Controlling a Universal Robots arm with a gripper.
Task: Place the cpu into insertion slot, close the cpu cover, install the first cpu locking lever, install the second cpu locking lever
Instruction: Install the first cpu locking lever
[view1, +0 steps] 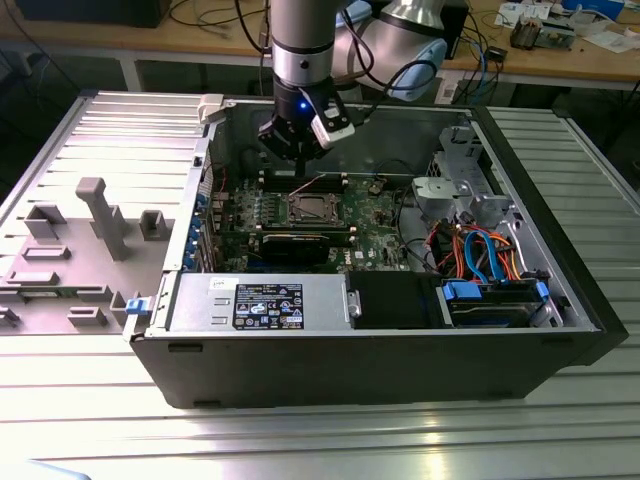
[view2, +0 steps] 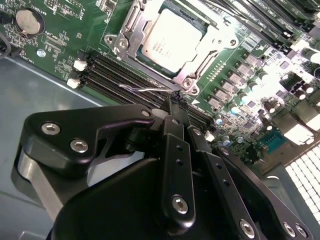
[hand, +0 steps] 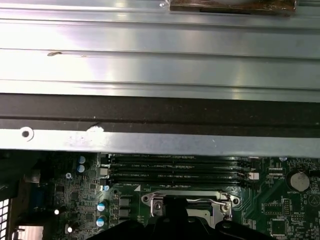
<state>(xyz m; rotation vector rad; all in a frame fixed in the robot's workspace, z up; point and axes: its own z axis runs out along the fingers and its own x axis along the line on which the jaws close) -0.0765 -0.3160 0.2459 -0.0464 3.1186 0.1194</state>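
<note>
The cpu (view2: 172, 39), silvery on top, lies flat in the insertion slot (view1: 294, 210) of the green motherboard (view2: 55, 45). The cpu cover (view2: 218, 37), a dull metal frame, lies down around the chip, which shows through its window. A thin wire locking lever (view2: 145, 89) slants up from the socket's edge beside the long black memory slots (view2: 115, 72). My black gripper (view2: 175, 102) is shut, its fingers pressed together, with the tips right at the end of that lever. In the exterior view the gripper (view1: 299, 160) hangs just behind the socket.
The motherboard sits in an open black computer case (view1: 380, 370) on a ribbed metal table (view1: 100, 130). A power supply (view1: 260, 300) and a drive bay with blue and orange cables (view1: 480, 260) fill the near side. A long black card (view1: 295, 240) lies just in front of the socket.
</note>
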